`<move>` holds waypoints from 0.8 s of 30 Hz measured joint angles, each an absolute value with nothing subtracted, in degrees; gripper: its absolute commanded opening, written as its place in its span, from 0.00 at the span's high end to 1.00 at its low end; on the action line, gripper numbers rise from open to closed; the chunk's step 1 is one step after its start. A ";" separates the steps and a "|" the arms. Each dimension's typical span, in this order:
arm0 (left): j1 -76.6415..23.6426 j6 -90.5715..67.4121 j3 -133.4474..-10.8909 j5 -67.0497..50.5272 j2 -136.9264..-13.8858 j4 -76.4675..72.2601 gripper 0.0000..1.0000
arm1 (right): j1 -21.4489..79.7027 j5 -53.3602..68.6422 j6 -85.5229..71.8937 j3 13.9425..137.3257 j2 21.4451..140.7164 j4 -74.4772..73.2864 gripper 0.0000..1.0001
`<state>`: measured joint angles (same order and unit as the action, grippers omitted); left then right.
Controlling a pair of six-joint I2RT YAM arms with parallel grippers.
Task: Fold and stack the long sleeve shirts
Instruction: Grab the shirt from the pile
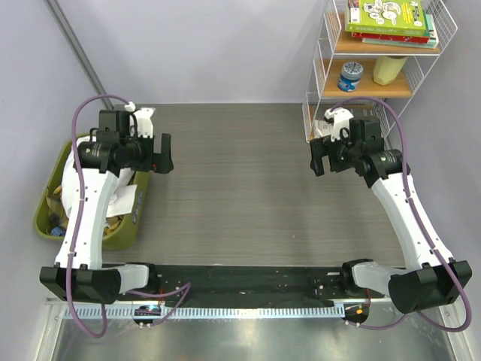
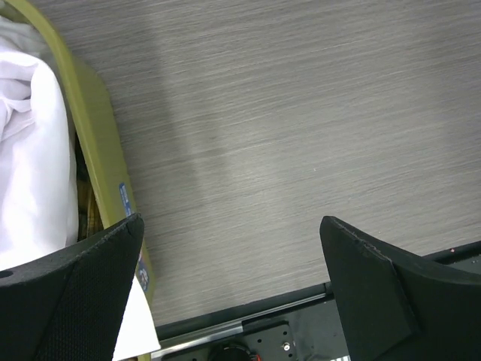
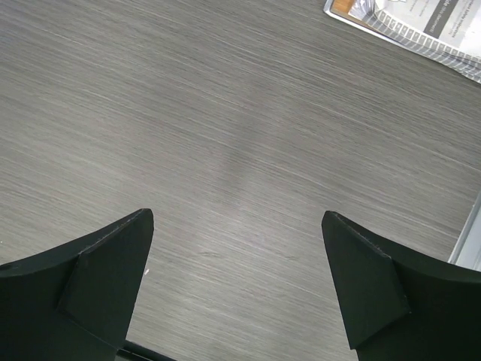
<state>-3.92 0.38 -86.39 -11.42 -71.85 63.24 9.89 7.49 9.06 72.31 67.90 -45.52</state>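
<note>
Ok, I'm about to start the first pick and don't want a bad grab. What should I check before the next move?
1. Left jaws open, nothing held: ok.
2. Right jaws open, nothing held: ok.
3. Shirts in view, lying in the bin at the table's left: ok.
4. Table bare between the arms for folding: ok.
5. A shirt already laid out on the table: not ok, none there.
6. Number of shirts in the bin: cannot tell.
</note>
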 measured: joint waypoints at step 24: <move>35.42 18.46 -112.53 -24.05 -89.12 74.83 0.00 | 9.89 10.46 9.08 72.29 70.67 -45.87 0.00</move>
<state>35.42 18.46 -112.53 -24.05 -89.12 74.83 9.89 10.46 9.08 72.29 70.67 -45.87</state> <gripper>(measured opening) 0.996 0.996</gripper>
